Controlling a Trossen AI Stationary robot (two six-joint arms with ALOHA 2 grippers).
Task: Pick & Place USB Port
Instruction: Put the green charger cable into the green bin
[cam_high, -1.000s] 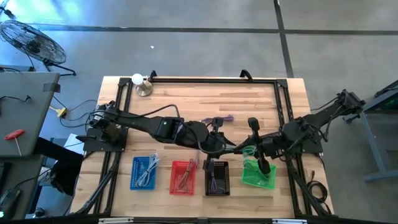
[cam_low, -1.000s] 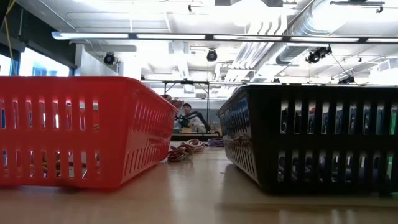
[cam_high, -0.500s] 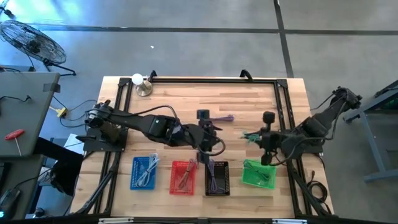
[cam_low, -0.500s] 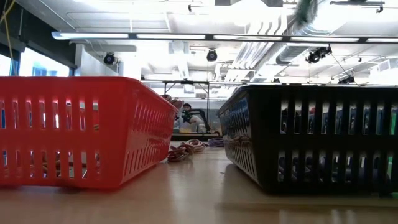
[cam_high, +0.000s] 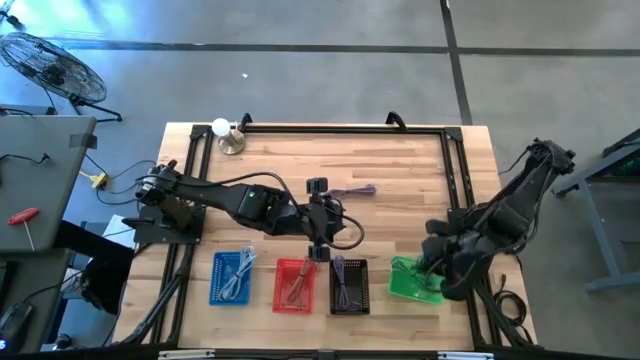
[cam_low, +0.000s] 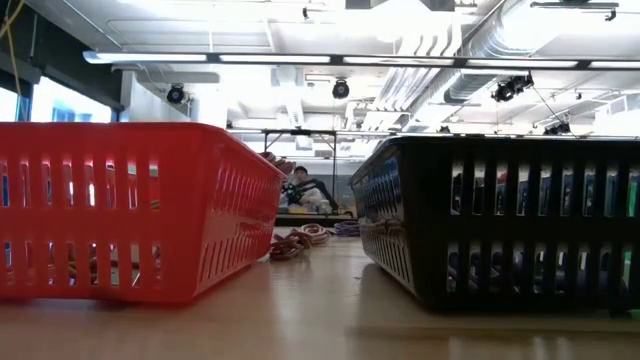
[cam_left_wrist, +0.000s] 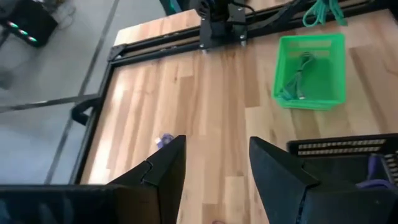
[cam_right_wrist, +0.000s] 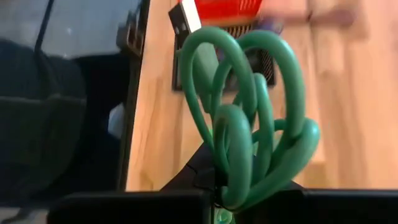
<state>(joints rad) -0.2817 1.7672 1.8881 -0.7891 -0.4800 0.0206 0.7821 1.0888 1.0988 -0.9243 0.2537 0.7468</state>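
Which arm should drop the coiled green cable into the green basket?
Right. The right gripper already holds the coiled green cable beside the green plastic basket; the left gripper, jaws open, is empty.

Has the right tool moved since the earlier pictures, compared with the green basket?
Yes. The right tool, holding the green cable, moved from mid-table back toward the table's right front, now over the green basket.

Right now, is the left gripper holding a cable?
No, in the left wrist view the left gripper stands open with only bare table between its fingers.
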